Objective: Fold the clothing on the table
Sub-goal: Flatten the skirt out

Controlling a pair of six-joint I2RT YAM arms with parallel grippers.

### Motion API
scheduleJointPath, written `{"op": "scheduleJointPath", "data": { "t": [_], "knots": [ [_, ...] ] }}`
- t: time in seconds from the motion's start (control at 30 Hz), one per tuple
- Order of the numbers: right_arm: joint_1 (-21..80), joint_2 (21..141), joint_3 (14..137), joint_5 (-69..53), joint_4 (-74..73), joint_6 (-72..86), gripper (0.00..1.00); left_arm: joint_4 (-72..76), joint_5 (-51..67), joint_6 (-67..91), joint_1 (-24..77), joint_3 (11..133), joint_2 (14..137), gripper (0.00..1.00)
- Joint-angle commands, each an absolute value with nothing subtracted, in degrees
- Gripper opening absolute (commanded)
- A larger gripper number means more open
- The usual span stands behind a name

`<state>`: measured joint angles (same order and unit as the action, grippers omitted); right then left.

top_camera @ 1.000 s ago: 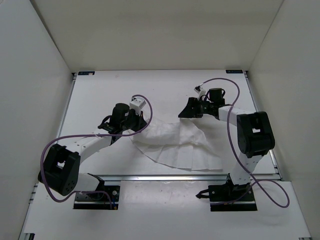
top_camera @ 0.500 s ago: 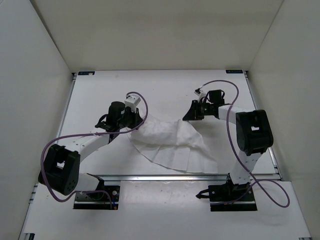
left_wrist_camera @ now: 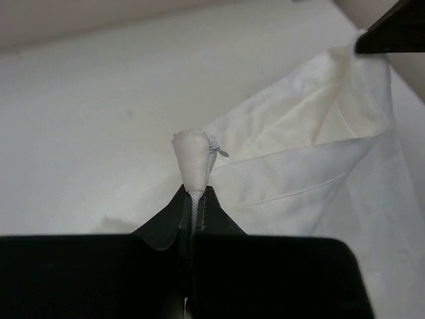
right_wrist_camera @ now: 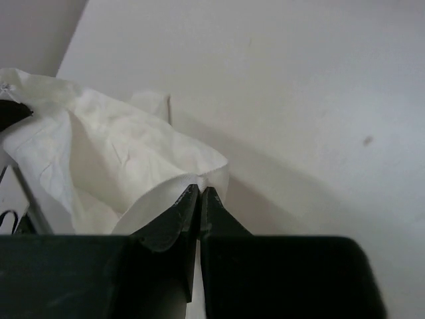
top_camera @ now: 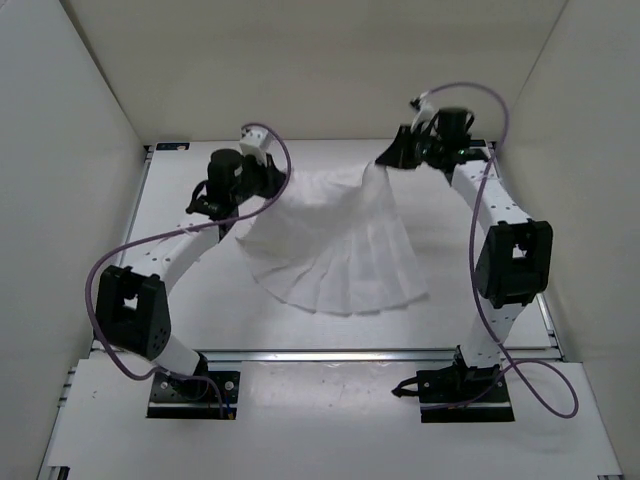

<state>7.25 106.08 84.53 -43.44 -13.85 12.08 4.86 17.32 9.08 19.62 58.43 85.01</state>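
Note:
The white clothing [top_camera: 335, 240] hangs stretched between both grippers over the far half of the table [top_camera: 180, 270], fanning out toward its lower hem near the middle. My left gripper [top_camera: 268, 180] is shut on the garment's left top corner; in the left wrist view a bunched tip of clothing [left_wrist_camera: 194, 159] pokes out past the left gripper [left_wrist_camera: 197, 193]. My right gripper [top_camera: 385, 160] is shut on the right top corner; in the right wrist view the right gripper [right_wrist_camera: 200, 191] pinches a fold of the clothing [right_wrist_camera: 119, 159].
White walls [top_camera: 90, 90] enclose the table on three sides. A metal rail [top_camera: 330, 353] runs along the near edge, with the arm bases [top_camera: 190, 390] on the near side of it. Purple cables [top_camera: 130, 270] loop off both arms.
The right gripper closed on the clothing. Both arms then lifted and carried the garment toward the far side of the table, spreading it out between them.

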Motion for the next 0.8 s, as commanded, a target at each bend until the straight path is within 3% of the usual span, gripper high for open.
{"op": "scheduleJointPath", "data": {
  "t": [0.0, 0.1, 0.2, 0.27, 0.43, 0.57, 0.77],
  "knots": [
    [3.61, 106.07, 104.60, -39.21, -16.23, 11.17, 0.00, 9.06, 17.14, 8.35, 16.35, 70.81, 87.09, 0.00],
    [3.51, 108.71, 120.53, -33.24, -21.17, 8.27, 0.00, 8.79, 15.38, 6.51, 15.65, 83.46, 89.29, 0.00],
    [2.90, 105.66, 121.74, -31.73, -20.22, 6.94, 0.00, 9.31, 13.37, 3.43, 16.87, 87.10, 87.64, 0.00],
    [2.73, 101.44, 115.43, -31.91, -17.85, 6.07, 0.00, 10.46, 12.31, 2.46, 17.05, 83.79, 85.26, 0.00],
    [5.18, 86.26, 81.56, -32.50, -8.73, 4.22, 0.00, 17.83, 13.01, 3.16, 16.96, 62.34, 73.16, 0.00],
    [7.37, 74.04, 54.99, -30.50, -2.12, 6.94, 0.00, 13.90, 11.18, 0.44, 19.86, 45.11, 63.75, 0.00],
    [10.36, 64.26, 39.57, -30.50, -8.34, 10.54, 0.00, 0.72, 12.31, 10.26, 21.09, 32.53, 50.40, 0.00]
  ]
}}
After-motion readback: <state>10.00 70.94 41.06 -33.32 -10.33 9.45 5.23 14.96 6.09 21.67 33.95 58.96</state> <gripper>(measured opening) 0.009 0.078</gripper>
